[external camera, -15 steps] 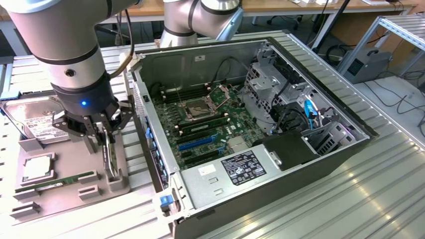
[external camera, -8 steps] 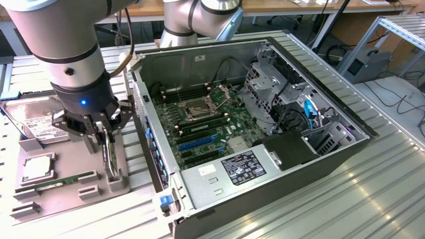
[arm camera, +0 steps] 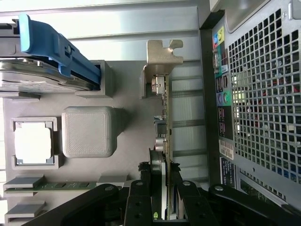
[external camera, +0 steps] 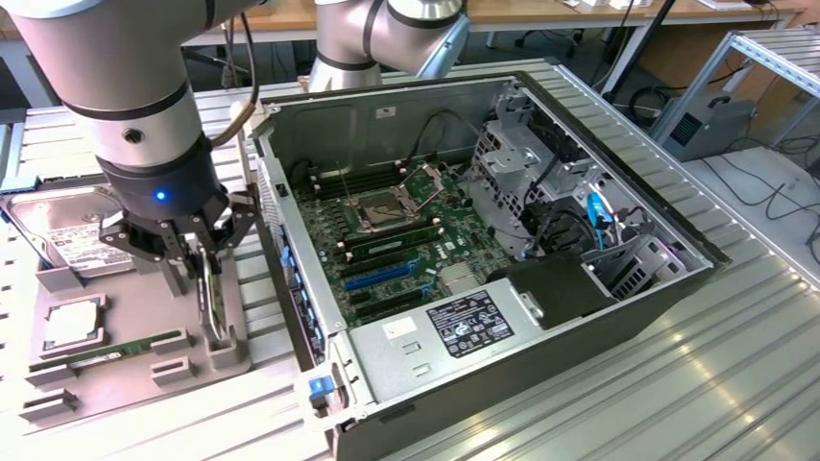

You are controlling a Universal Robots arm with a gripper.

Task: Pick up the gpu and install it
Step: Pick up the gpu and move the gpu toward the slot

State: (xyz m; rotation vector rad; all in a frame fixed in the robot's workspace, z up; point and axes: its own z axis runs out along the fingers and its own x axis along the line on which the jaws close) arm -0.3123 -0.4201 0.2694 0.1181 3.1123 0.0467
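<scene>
gpu | thin dark card with a silver bracket capping one end | standing upright on its long edge, seen edge-on | resting in the gray holder, just beside the open computer case | pincer pressing on both flat faces

The ribbed metal bench is carrying one open black computer case, one dark flat gpu, one silver hard drive, one square processor chip, one green RAM stick.

The arm stands near vertical, wrist down. Its pincer points downward, fingers clamped on the gpu.
</scene>
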